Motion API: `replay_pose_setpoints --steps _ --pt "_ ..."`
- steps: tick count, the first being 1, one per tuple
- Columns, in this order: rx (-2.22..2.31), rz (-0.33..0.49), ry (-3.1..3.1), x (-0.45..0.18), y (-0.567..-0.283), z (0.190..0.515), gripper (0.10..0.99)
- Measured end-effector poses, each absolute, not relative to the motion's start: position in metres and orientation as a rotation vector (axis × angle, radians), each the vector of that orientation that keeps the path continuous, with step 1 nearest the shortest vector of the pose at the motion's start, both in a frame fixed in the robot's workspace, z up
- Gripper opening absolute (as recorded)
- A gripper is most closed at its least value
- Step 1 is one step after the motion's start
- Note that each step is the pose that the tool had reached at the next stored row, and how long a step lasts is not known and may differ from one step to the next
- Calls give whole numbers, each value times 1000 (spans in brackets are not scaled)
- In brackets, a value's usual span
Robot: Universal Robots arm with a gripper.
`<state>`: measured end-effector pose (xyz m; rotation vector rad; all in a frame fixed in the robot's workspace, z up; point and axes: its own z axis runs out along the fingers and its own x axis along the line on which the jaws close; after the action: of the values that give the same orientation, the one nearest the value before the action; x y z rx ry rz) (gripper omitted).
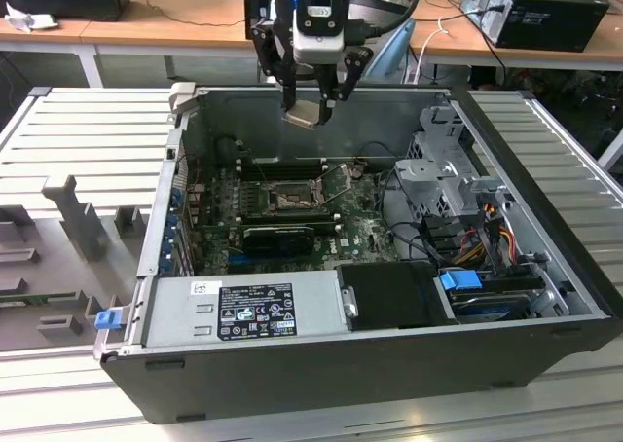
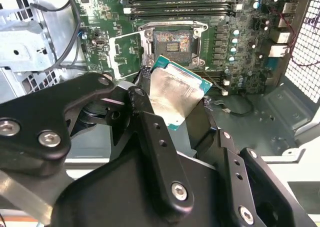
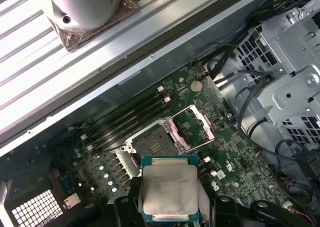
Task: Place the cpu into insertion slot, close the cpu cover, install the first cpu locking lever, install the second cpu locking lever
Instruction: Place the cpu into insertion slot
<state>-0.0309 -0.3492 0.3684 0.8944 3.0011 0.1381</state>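
Placement of the cpu in hand, judging by the scene: chip pinched by two opposite edges between the fingers of the gripper, high over the open case, well above the motherboard. Insertion slot bare, nothing seated in it. Cpu cover swung open beside it, so closing and both levers not yet done. Calls for, probably: a level, square descent, chip edges matched to the slot's rim, no scraping across the contacts, no knock against the raised cover. Inside the case: motherboard with memory slots, black graphics card, power supply, drive cage, loose cables.
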Motion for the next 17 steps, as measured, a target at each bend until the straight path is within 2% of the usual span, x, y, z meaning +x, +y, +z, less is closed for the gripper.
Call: replay_pose_setpoints --steps 17 --pt "1204 135 2881 -31 -349 361 529"
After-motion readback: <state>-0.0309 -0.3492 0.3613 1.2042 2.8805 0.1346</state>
